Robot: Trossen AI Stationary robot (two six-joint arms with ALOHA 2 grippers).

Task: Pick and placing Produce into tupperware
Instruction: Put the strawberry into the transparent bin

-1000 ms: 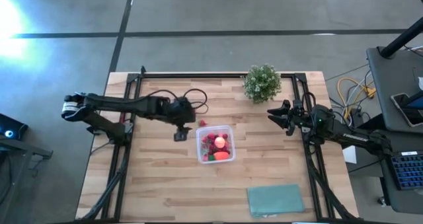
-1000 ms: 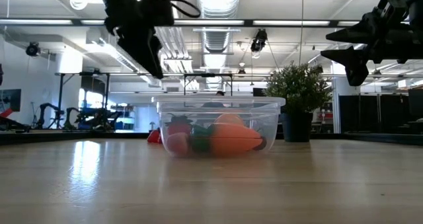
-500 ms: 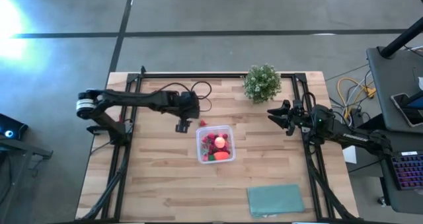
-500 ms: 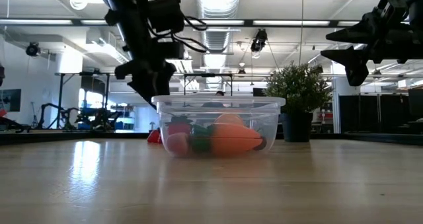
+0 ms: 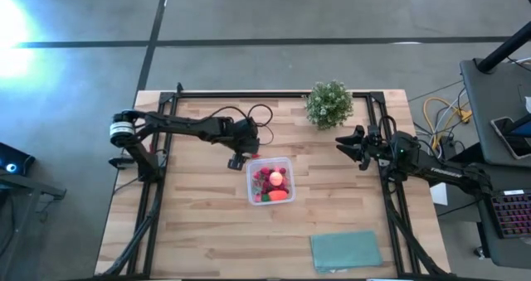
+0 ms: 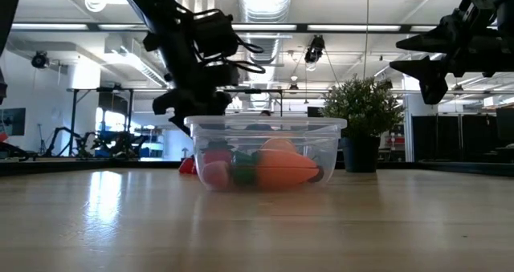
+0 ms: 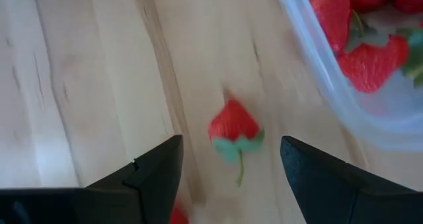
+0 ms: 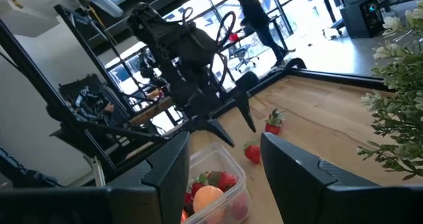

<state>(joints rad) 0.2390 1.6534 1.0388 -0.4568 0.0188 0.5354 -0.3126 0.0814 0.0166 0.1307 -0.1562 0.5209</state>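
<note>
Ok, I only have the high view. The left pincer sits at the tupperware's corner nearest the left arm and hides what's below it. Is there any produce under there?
Observer: Yes. The left wrist view shows a strawberry lying on the wood between the fingers of the open left pincer, just outside the tupperware wall.
Operator: Any other loose ones?
Observer: The right wrist view shows a second strawberry on the table, farther out from the tupperware.
Operator: Is the right pincer in the way?
Observer: No. The low view shows the right pincer open and hanging high, to the right of the potted plant.
</note>
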